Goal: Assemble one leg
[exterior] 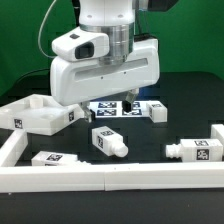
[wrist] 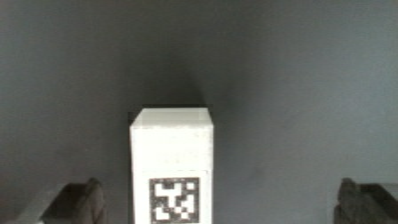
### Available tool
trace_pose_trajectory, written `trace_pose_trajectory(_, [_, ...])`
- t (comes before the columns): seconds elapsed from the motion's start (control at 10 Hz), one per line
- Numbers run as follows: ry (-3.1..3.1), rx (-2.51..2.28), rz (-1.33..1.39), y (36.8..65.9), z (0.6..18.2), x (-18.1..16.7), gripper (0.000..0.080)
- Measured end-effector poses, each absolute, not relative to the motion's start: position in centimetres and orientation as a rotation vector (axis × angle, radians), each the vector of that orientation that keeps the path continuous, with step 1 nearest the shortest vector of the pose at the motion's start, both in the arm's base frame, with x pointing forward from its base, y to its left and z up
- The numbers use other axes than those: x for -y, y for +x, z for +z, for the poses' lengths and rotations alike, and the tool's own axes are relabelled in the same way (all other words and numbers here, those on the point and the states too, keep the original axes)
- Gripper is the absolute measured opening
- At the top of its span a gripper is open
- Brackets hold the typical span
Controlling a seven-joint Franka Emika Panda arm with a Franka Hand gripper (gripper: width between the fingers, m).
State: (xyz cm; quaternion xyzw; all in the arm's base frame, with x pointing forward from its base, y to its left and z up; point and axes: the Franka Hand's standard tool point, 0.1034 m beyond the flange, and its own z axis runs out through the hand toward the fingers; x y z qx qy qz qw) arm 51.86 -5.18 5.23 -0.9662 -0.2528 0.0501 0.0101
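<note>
In the wrist view a white leg (wrist: pixel 175 160) with a black-and-white tag lies on the dark table between my two fingers, closer to one finger (wrist: pixel 79 203) than to the other. My gripper (wrist: pixel 222 206) is open and touches nothing. In the exterior view the gripper (exterior: pixel 128 98) hangs low over the middle of the table, both fingers showing below the white hand body. More white legs lie at the exterior view's front left (exterior: pixel 55 158), right (exterior: pixel 195 150) and behind the hand (exterior: pixel 152 108). The white square top part (exterior: pixel 40 112) sits at the left.
The marker board (exterior: pixel 108 108) lies under the hand. A low white wall (exterior: pixel 110 178) runs along the front, with sides at the left and right edges.
</note>
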Motion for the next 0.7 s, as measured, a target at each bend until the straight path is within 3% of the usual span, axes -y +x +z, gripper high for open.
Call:
trace_pose_trajectory(0.3, [-3.000,0.863,0.148,53.7,2.1,6.7,0.0649])
trace_pose_trajectory(0.5, [-3.007,0.839,0.116,53.2,1.5,6.6,0.0649])
trace_pose_trajectory(0.6, [-3.008,0.839,0.114,53.2,1.5,6.6,0.0546])
trace_pose_trajectory(0.7, [-3.008,0.839,0.114,53.2,1.5,6.6,0.0394])
